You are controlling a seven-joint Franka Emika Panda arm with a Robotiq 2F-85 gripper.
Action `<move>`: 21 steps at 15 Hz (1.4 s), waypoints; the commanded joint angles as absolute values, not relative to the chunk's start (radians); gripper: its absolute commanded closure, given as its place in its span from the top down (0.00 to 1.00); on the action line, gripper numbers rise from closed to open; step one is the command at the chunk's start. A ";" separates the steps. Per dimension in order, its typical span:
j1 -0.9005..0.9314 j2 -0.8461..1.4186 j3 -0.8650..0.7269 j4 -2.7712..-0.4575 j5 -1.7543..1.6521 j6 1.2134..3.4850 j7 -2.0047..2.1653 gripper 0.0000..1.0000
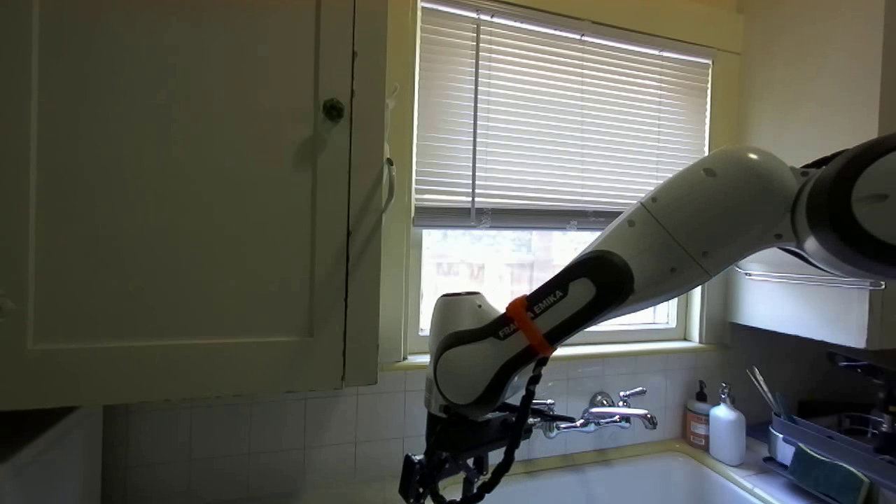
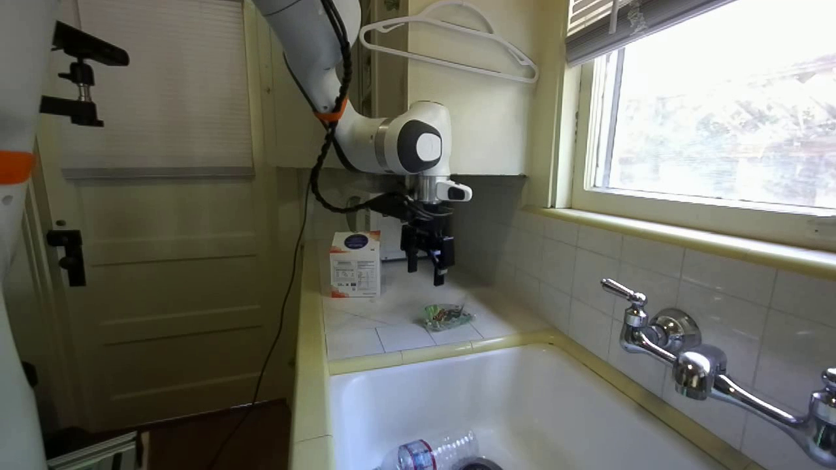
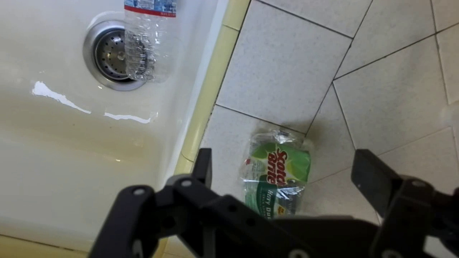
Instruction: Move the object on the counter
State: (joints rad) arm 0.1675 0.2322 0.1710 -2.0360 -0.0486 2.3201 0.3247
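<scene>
A clear and green Scotch-Brite sponge package [image 2: 448, 316] lies on the white tiled counter [image 2: 356, 333] near the sink's edge. In the wrist view the package [image 3: 274, 172] shows between my two fingers, its lower end hidden by the gripper body. My gripper [image 3: 287, 167] is open and empty, fingers wide apart on either side of the package in that view. In an exterior view the gripper [image 2: 426, 271] points down and hangs above the counter, higher than the package and apart from it. In an exterior view the gripper [image 1: 444, 479] is cut off at the bottom edge and the package is out of view.
A white and orange box [image 2: 355, 264] stands on the counter behind the package. The sink [image 2: 588, 398] holds a plastic bottle [image 3: 150, 43] beside the drain [image 3: 111, 53]. A wall faucet [image 2: 699, 372], tiled wall and overhead cabinet [image 1: 175, 196] are close. Soap bottles [image 1: 728, 428] stand past the sink.
</scene>
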 commanded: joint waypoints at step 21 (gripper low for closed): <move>0.243 0.524 0.081 -2.070 -0.019 3.024 0.196 0.53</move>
State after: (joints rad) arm 0.2156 0.5092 0.1082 -2.0562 -0.0138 2.9968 0.2300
